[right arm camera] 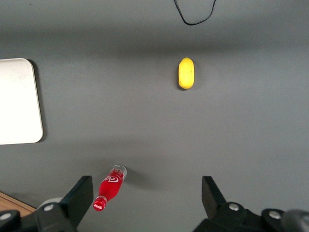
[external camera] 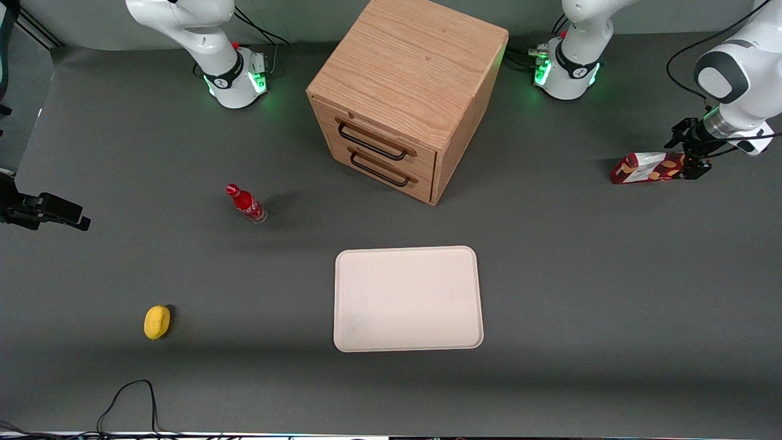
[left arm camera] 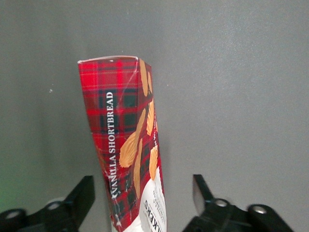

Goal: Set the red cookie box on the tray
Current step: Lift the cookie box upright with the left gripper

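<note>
- Yellow lemon (external camera: 157, 322) near the table's front edge, toward the parked arm's end, with bare grey mat all around it
- Small red soda bottle (external camera: 246, 204) upright, farther from the front camera than the lemon, well apart from everything else
- Wooden drawer cabinet (external camera: 406, 98) mid-table, turned at an angle, two dark handles on its front; one corner juts toward the tray
- Tray (external camera: 408, 299) flat on the mat, nearer the front camera than the cabinet, nothing on it; rounded corners and low rim clear on all four sides, a strip of bare mat between it and the cabinet
- Wide stretch of bare mat between the tray and the working arm's end of the table
- Red cookie box (external camera: 650, 168) lying on the mat toward the working arm's end, well apart from the tray, long axis roughly along the table's length, white-panelled end toward the cabinet
- Gripper (external camera: 693, 157) low at the box's end nearest the table edge, spread wide; in the wrist view (left arm camera: 145, 203) one finger (left arm camera: 79, 200) on each flank of the box (left arm camera: 126, 145), visible gaps on both sides, so straddling without gripping
- Box's top edge slightly dented in the wrist view, tartan face with "VANILLA SHORTBREAD" lettering
</note>
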Available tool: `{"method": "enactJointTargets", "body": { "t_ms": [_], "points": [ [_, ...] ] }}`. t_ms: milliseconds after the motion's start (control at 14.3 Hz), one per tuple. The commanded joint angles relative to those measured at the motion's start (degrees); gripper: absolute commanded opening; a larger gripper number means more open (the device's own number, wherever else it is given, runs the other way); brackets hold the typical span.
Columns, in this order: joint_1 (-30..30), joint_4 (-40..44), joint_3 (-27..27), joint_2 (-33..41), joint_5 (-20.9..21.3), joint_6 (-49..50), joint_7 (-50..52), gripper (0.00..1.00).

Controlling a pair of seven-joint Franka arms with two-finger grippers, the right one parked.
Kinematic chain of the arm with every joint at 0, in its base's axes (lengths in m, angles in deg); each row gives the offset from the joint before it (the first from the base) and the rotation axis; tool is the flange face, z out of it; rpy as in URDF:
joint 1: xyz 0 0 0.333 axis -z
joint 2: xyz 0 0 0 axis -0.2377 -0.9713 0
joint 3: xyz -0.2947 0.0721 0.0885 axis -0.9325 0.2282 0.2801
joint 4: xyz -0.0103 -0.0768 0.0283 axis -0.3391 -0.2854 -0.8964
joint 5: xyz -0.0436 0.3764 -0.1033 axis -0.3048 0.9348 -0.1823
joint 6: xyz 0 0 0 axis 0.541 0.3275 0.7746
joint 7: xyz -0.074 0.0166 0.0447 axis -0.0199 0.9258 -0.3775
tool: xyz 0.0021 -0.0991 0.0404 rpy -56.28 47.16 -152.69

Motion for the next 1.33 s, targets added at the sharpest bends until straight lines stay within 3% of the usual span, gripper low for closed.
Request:
{"method": "enactJointTargets", "body": {
  "t_ms": [0, 70, 701, 1262],
  "points": [
    [0.77, -0.85, 0.23, 0.03, -0.78, -1.57, 1.14, 0.12],
    [0.77, -0.85, 0.15, 0.03, -0.78, -1.49, 1.14, 0.0],
    [0.94, 0.54, -0.12, 1.26, -0.78, 1.75, 1.14, 0.0],
    [0.77, 22.22, -0.12, 8.82, -0.51, 34.85, 1.32, 0.0]
  ]
}}
